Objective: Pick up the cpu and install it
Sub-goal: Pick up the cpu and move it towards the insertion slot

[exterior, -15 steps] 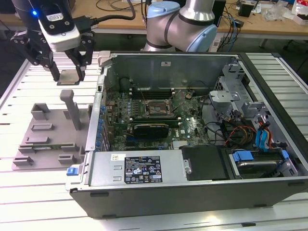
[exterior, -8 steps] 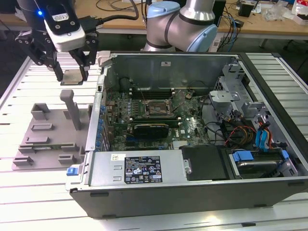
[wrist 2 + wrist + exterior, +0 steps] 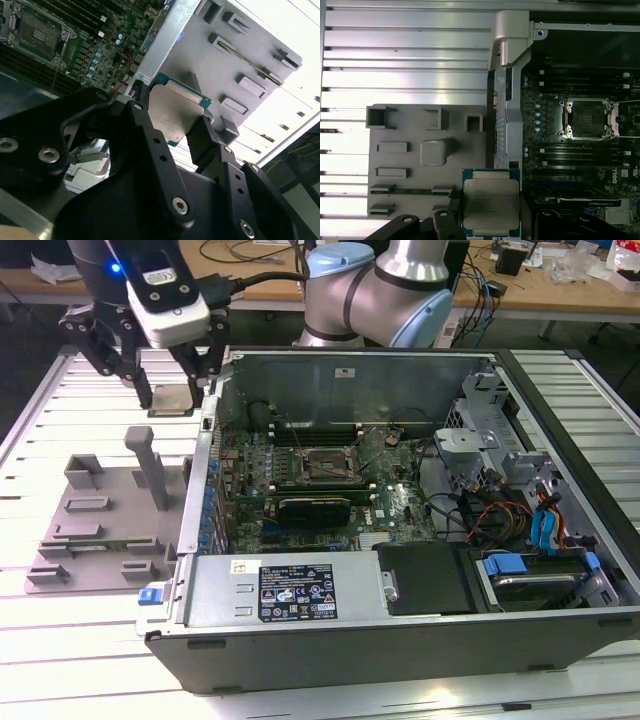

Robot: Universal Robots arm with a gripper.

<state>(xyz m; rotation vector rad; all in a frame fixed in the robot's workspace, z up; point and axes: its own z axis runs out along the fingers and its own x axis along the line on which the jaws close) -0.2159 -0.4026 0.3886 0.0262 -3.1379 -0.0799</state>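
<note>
The cpu (image 3: 172, 401), a flat silver square with a thin green edge, hangs level in the air with my gripper (image 3: 172, 393) shut on two of its opposite sides. It is held over the slatted table, just outside the computer case's wall on the exterior view's left. In both wrist views the black fingers (image 3: 146, 117) clamp the cpu (image 3: 172, 107) (image 3: 491, 202) from both sides. The open motherboard socket (image 3: 325, 466) (image 3: 585, 118) (image 3: 37, 32) lies inside the case, apart from the chip.
A grey plastic tray (image 3: 100, 525) (image 3: 400, 160) with raised blocks and an upright post sits on the table below and in front of the gripper. The open computer case (image 3: 350, 590) holds the motherboard, cables and drive bays. The case's metal side wall (image 3: 507, 75) stands between chip and socket.
</note>
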